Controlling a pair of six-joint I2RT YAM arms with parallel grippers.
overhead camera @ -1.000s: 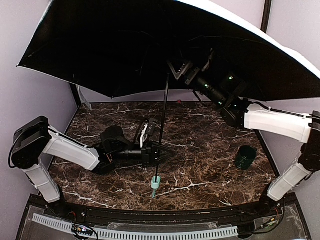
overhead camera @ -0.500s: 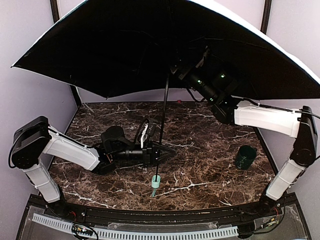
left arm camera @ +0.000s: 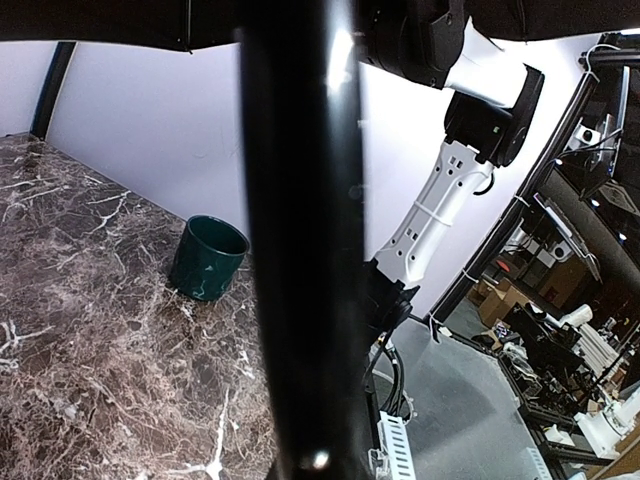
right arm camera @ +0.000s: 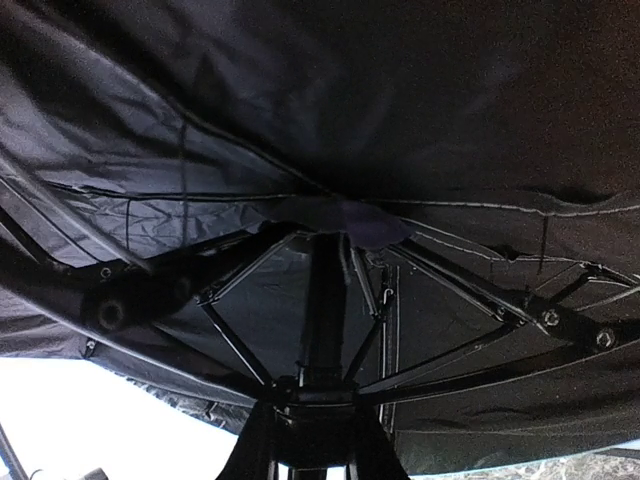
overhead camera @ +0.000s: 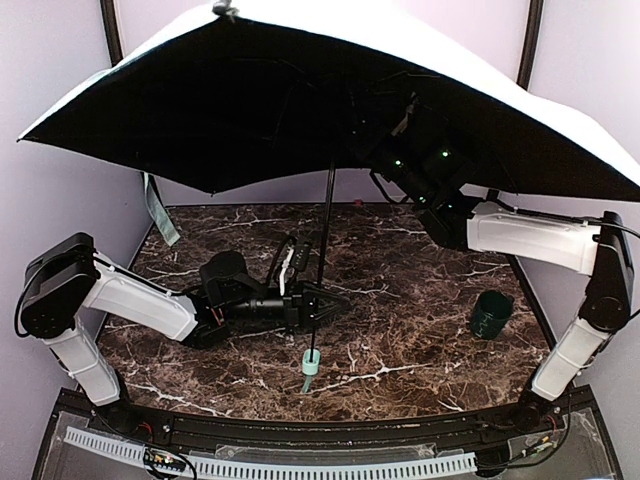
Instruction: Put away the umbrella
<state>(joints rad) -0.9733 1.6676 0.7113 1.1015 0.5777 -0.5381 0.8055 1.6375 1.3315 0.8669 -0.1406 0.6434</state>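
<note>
Open umbrella (overhead camera: 250,120) — in left gripper (overhead camera: 320,306)

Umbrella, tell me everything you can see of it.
The umbrella is fully open and roughly upright: pale mint fabric outside, black lining and thin black ribs inside. Its thin black shaft runs down to a mint handle at the marble table. The left gripper is shut on the lower shaft; the fingers of the right gripper clasp the runner under the canopy.

Mint-and-black umbrella (overhead camera: 250,110); dark green cup (overhead camera: 492,314); brown white-veined table (overhead camera: 420,335).
</note>
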